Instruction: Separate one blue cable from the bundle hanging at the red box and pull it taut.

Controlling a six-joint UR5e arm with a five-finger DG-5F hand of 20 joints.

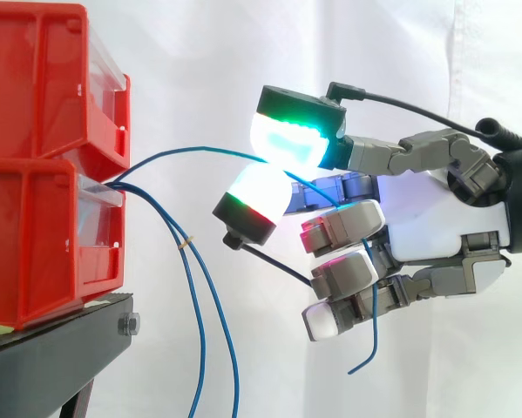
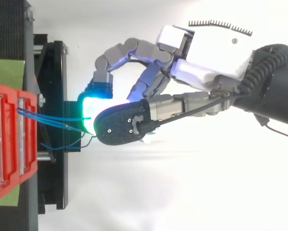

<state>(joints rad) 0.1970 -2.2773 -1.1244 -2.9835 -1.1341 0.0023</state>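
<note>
Fingers (image 1: 287, 139): two glowing pads were clamped together on one blue cable (image 1: 191, 150), which was pinched between them; the others were curled beneath the pinch.
Red bins (image 1: 34, 157): stacked two high on a black stand (image 1: 60, 348), well to the left of the fingers.
Bundle (image 1: 191, 270): two blue strands came out between the bins and hung down left of the fingers, clear of them, joined by a small pale tie (image 1: 186, 243).
Blue cable: it left the same gap between the bins, rose in a shallow bow and ran right into the pinch, curved rather than straight.
Loose end (image 1: 373, 322): it dropped past the curled fingers and dangled below them.
Top view: the pinching pads sat near the stand's edge, with blue strands (image 2: 52, 117) running from the bins toward them.
</note>
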